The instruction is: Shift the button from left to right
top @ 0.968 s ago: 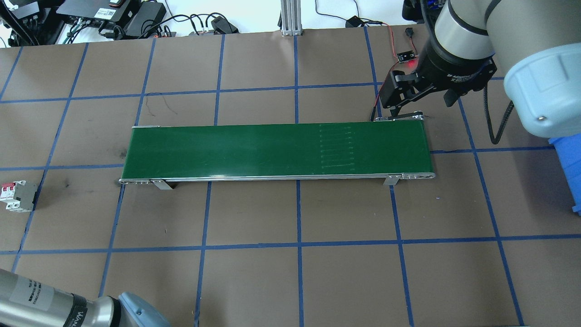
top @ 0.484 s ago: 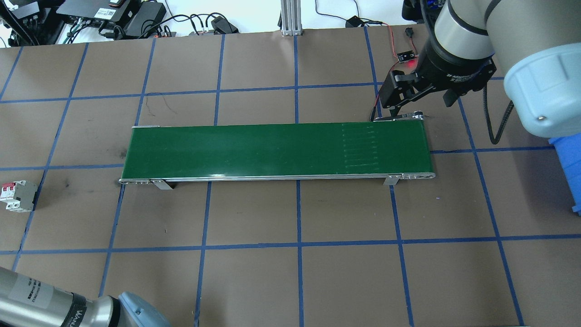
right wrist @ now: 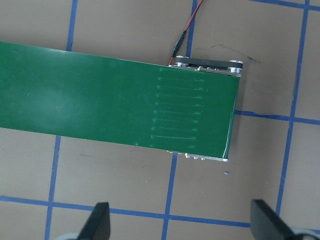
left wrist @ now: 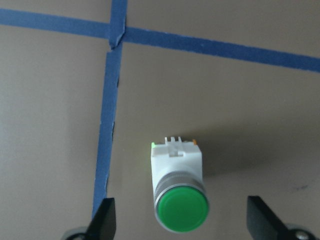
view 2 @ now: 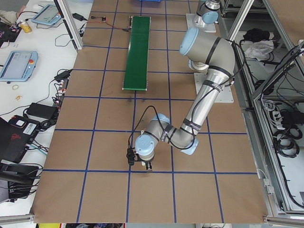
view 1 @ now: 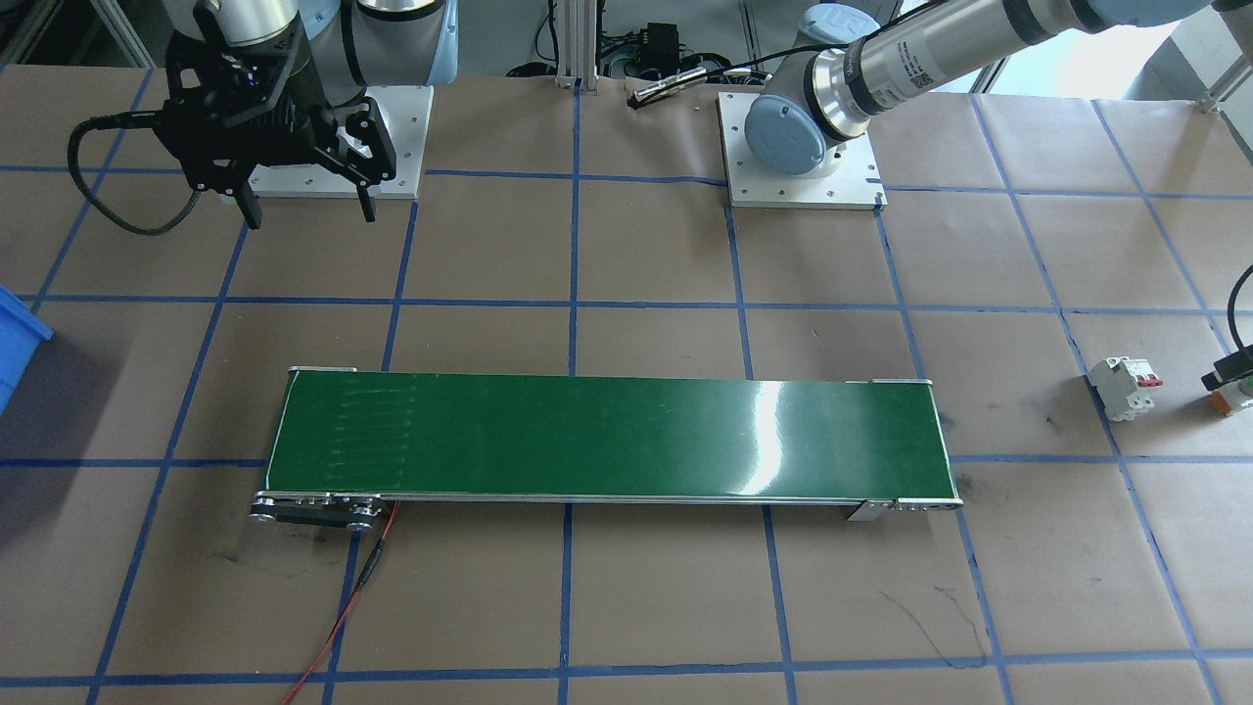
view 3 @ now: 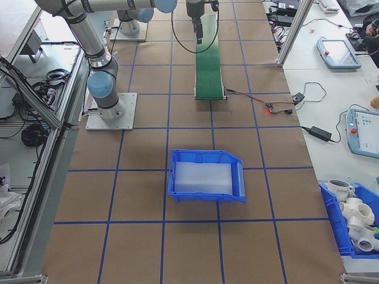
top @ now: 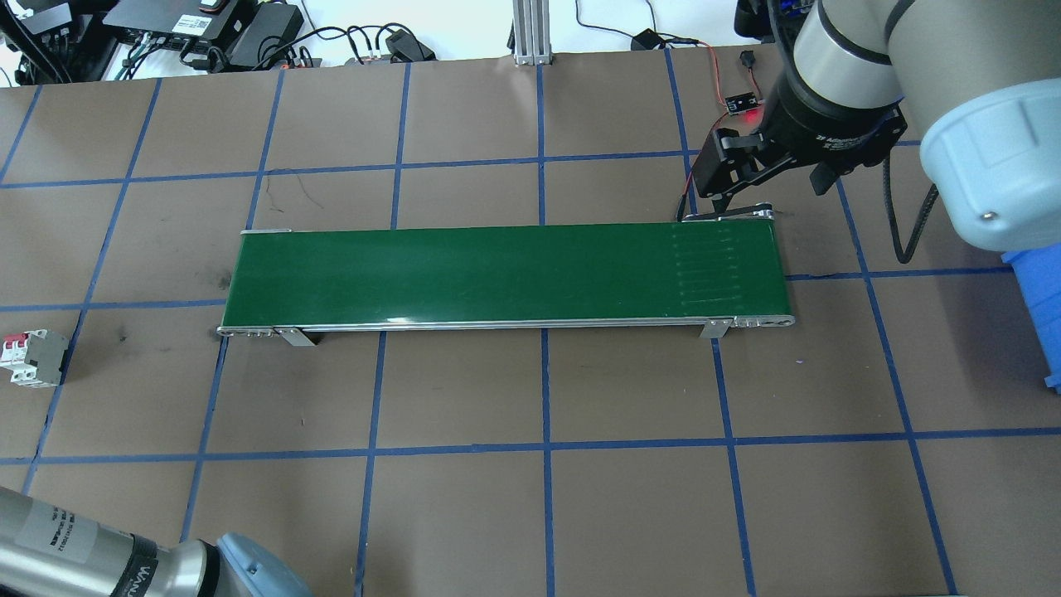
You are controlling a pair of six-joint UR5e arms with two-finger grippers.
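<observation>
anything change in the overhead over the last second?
Only the belt: the pale seam marks on the green conveyor ran toward its right end. Right gripper holds open above that end, circuit breaker sits unmoved. Nothing grasped or released.

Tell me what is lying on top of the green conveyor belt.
Nothing rests on the conveyor belt; only faint seam lines mark its surface near the right gripper. The button lies on brown paper below the open left gripper.

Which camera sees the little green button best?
The left wrist-mounted view: the button lies large between the left gripper's open fingers. The front-facing view shows only a sliver at its right edge; the exterior left view shows it small under the gripper; the others don't show it.
</observation>
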